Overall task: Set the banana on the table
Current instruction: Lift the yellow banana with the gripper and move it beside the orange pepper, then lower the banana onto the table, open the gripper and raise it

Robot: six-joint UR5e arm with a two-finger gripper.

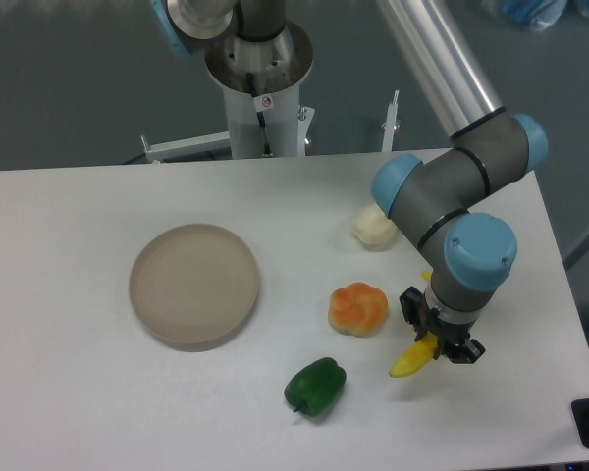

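The small bright-yellow banana is over the right front of the white table, right of the green pepper. My gripper points down over the banana's right end and is shut on it. The banana's free tip sticks out to the lower left, held up clear of the tabletop. The arm's wrist hides the gripper's upper part.
A round beige-grey plate lies left of centre. A lumpy orange bread bun sits just left of the gripper. A green pepper is at the front. A cream-coloured item lies behind the arm's elbow.
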